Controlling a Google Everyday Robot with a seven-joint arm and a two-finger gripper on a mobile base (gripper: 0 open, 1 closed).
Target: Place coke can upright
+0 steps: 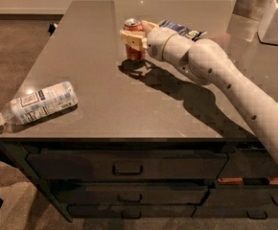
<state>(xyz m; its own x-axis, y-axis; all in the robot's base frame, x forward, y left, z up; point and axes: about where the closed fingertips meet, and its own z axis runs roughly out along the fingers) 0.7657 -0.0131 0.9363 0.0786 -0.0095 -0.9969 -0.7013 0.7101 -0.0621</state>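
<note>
The coke can (133, 41), red with a silver top, stands upright on the dark grey table (96, 104), toward its far middle. My gripper (135, 36) reaches in from the right on the white arm (215, 75). Its cream fingers (132, 39) are opening around the can's upper half. The can's base seems to touch the table top.
A clear water bottle (36, 104) with a white-blue label lies on its side at the table's front left edge. A blue chip bag (182, 30) lies behind my wrist. White containers (273, 13) stand at the far right. Drawers (127, 166) sit below the table top.
</note>
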